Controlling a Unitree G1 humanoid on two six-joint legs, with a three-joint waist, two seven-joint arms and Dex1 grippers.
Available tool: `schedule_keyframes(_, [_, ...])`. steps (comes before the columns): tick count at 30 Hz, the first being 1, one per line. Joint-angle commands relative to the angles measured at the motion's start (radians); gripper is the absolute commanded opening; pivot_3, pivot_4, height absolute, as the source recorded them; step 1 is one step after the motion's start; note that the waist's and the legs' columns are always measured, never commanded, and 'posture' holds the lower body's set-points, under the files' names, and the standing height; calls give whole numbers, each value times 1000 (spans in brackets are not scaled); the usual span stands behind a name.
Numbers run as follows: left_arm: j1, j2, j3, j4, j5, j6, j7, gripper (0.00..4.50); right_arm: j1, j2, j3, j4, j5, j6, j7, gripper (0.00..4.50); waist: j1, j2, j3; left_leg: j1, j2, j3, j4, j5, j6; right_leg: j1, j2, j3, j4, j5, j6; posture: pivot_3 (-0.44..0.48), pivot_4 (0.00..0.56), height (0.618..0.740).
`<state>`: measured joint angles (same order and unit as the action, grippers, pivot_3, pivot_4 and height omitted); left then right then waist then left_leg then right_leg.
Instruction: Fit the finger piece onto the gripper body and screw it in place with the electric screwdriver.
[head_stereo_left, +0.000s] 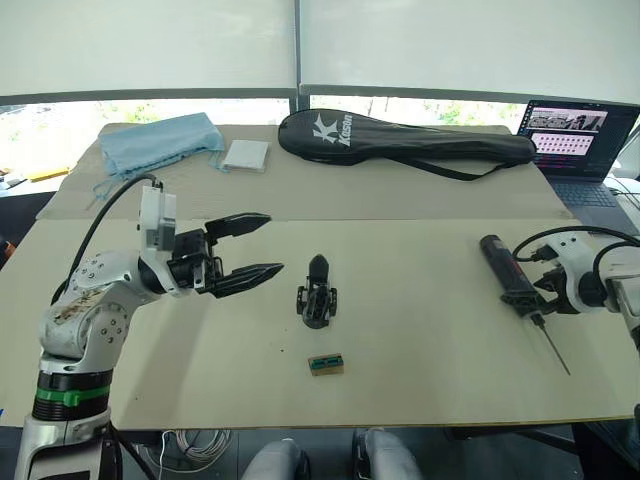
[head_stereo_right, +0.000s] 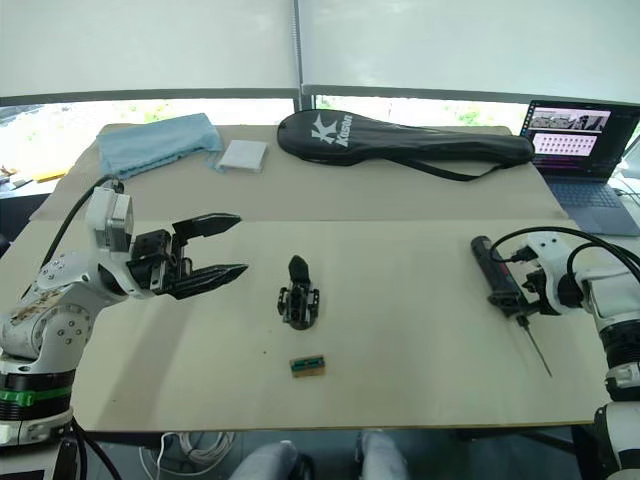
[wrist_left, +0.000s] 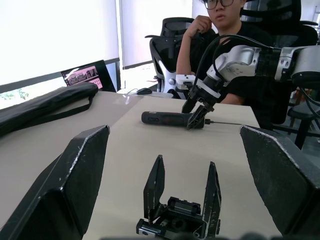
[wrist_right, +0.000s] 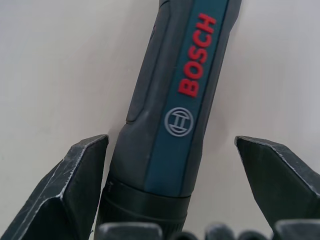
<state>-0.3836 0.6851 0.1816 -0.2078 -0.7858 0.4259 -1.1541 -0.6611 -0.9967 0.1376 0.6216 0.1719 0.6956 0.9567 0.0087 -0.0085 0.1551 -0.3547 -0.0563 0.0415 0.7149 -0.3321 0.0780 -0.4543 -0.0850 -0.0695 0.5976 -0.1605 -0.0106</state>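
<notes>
Straddling electric screwdriver (head_stereo_left: 503, 273): right claw (head_stereo_left: 527, 297), spread | left claw (head_stereo_left: 240, 250) spread, beside gripper body (head_stereo_left: 317, 296)

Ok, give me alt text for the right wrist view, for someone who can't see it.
Close-up of the electric screwdriver lying on the pale table, its dark body printed with red BOSCH lettering. The right gripper is open, one black finger on each side of the tool's lower end, not closed on it.
</notes>
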Motion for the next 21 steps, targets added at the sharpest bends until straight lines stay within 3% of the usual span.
schedule_keyframes(1, [7,18,23,-44,-20,2,-18,4500,-32,14,-50,7,17,38,26,3353,-2,0,0,0,0,0,0,0,0,0,0,0,0,0,0,0,150,740])
schedule_keyframes(5, [36,35,13,-46,-9,-2,-53,4500,-20,-5,-103,-43,46,46,55,2010,-6,1,0,1,0,0,-1,1,-2,0,0,0,0,0,0,0,150,740])
schedule_keyframes(12, [125,96,37,-27,25,-54,-156,4500,141,-80,-229,-596,229,319,109,1961,-7,11,5,0,1,0,-1,1,-3,-2,0,0,2,0,-1,0,150,740])
schedule_keyframes(16, [194,107,45,-30,59,-118,-210,4500,266,-14,-229,-932,271,382,5,1961,-5,10,5,1,1,-1,-2,1,-3,-1,0,0,3,0,-1,0,150,740])
schedule_keyframes(21, [253,113,53,13,94,-167,-240,4500,390,40,-178,-1084,224,328,-96,1961,10,10,5,0,-1,0,-1,-1,-6,-2,-1,0,4,0,-1,0,150,740])
